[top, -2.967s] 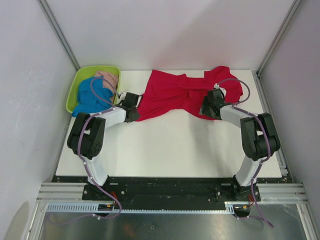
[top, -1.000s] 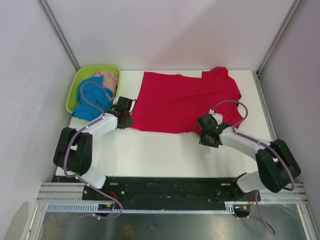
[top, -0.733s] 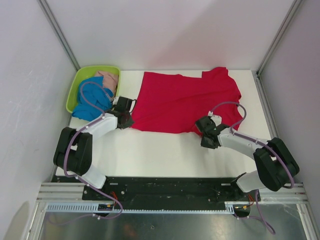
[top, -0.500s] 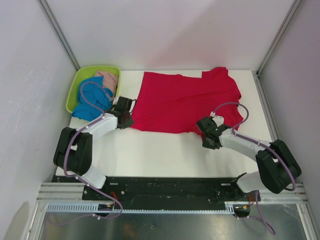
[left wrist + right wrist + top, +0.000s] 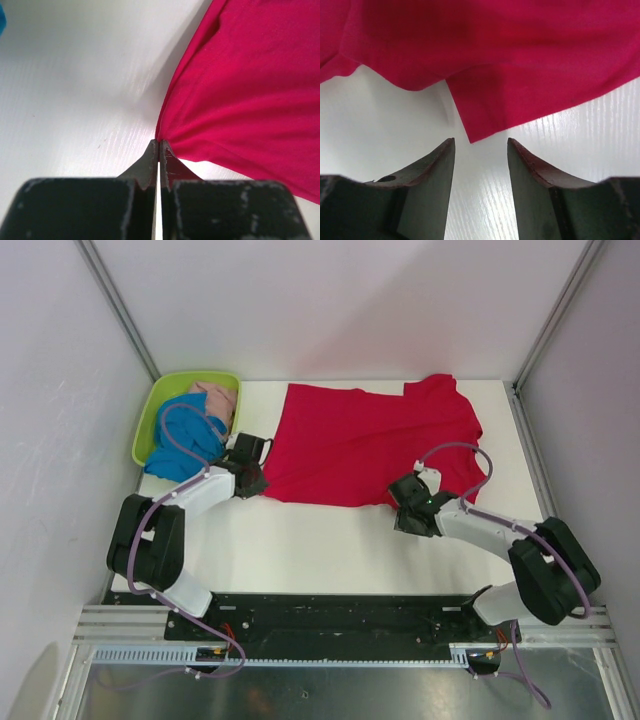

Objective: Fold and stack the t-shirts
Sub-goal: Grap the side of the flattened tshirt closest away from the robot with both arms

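On the white table [image 5: 330, 540], the red t-shirt [image 5: 370, 445] lies spread nearly flat toward the far edge.
The left gripper [image 5: 159, 145] is clenched on the shirt's near left corner, with cloth bunching at its tips. The right gripper [image 5: 480, 142] is released, jaws apart, with a near hem corner just at its tips. The blue t-shirt [image 5: 185, 435] and pink t-shirt [image 5: 218, 398] sit heaped in the green basket [image 5: 170, 383] at the far left.

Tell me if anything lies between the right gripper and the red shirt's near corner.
Nothing visible. The right gripper is open with the red shirt's corner right at its mouth, flat on the table.
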You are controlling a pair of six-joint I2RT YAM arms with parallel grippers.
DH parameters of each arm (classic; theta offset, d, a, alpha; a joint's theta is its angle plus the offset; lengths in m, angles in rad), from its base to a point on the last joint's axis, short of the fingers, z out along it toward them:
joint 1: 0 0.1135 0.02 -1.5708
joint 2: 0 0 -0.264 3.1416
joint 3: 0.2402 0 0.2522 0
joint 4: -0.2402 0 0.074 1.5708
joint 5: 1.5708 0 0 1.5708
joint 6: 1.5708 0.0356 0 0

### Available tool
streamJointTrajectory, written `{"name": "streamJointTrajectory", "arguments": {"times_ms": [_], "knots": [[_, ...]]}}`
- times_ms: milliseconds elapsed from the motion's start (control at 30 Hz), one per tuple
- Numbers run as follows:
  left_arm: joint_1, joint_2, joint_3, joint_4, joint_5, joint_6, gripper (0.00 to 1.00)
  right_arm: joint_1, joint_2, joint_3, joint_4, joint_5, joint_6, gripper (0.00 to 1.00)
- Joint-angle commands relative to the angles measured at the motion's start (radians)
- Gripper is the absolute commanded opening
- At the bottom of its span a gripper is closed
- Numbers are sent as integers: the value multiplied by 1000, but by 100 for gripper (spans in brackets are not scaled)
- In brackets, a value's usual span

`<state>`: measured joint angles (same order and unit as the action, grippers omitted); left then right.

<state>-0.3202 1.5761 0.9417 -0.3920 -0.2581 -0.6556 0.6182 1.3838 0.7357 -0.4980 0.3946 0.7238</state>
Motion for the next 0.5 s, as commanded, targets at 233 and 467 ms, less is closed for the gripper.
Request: {"name": "streamJointTrajectory", "arguments": {"times_ms": [233, 467], "knots": [[4, -21, 9, 1, 5, -3, 0, 1, 107, 5, 99, 54, -24, 49], [3, -15, 9, 2, 2, -3, 0, 1, 103, 4, 31, 68, -2, 12]]}}
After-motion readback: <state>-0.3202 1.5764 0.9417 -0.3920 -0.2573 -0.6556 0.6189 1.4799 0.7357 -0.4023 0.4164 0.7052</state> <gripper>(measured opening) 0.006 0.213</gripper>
